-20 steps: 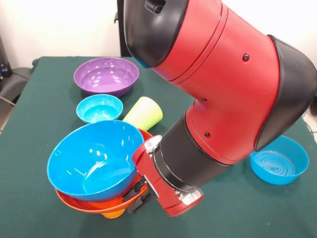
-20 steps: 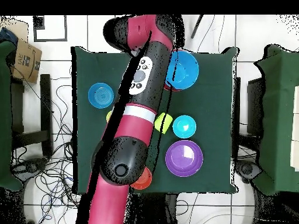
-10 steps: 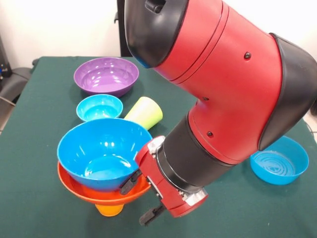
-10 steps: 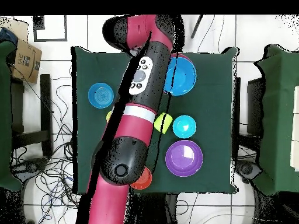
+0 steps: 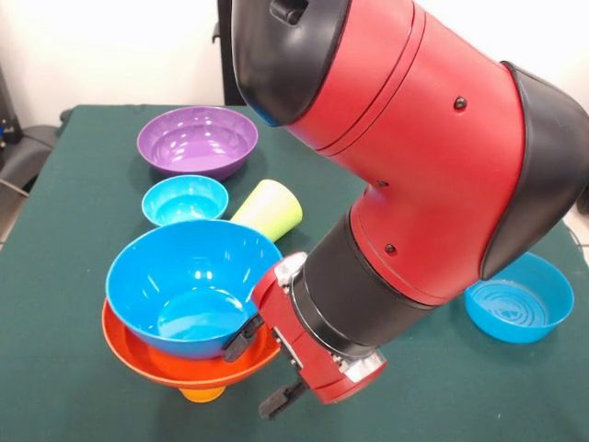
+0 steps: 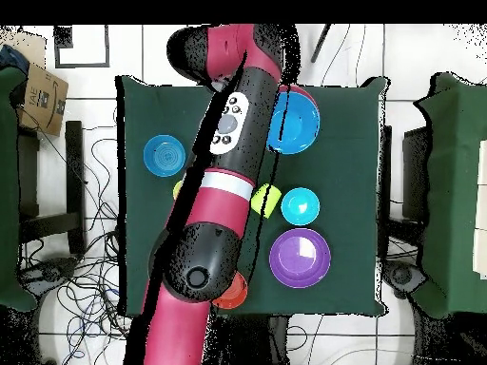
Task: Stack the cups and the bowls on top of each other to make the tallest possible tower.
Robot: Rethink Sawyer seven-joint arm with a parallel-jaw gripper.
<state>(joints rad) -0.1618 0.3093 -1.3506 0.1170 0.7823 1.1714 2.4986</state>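
Green-clothed tabletop (image 5: 55, 368), near edge: tower (image 5: 191, 304) of glossy, light, slippery bowls perched on an orange cup (image 5: 202, 394), likely tippy, best taken by a rim; fingers (image 5: 241, 339) spread apart, holding nothing, beside the rim.

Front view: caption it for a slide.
Open gripper beside glossy large blue plastic bowl nested in wider orange bowl atop an orange cup.

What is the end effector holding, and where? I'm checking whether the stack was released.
Nothing: the end effector is open beside the orange bowl.
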